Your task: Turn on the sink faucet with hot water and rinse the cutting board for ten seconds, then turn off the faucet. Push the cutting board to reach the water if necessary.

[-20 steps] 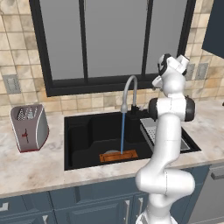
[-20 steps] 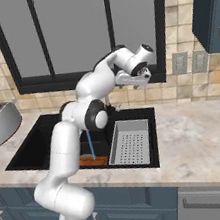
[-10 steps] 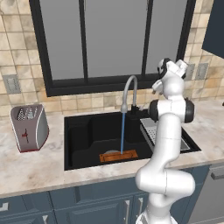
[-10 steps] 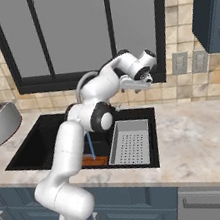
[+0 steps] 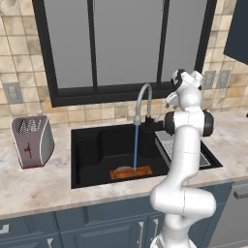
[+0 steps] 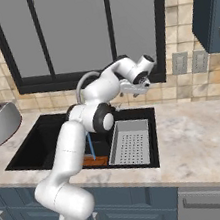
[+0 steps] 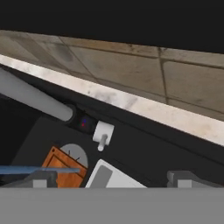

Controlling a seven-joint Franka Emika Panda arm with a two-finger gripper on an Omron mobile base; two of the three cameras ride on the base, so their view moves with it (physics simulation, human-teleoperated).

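Running water (image 5: pixel 135 147) on unlabelled cutting board (image 5: pixel 131 172)

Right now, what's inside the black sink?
In the sink lie a cutting board under the water and a grey perforated rack on the right. The arm hides part of the basin.

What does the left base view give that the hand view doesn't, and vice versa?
Left base view: the silver toaster on the counter, the dark-framed window, and most of the black two-compartment sink.
Hand view: a close look at the small pale lever at the faucet's base, with the jaws standing open.
Both: the grey metal gooseneck faucet, the thin light-blue water stream, and the orange-brown wooden cutting board it lands on.
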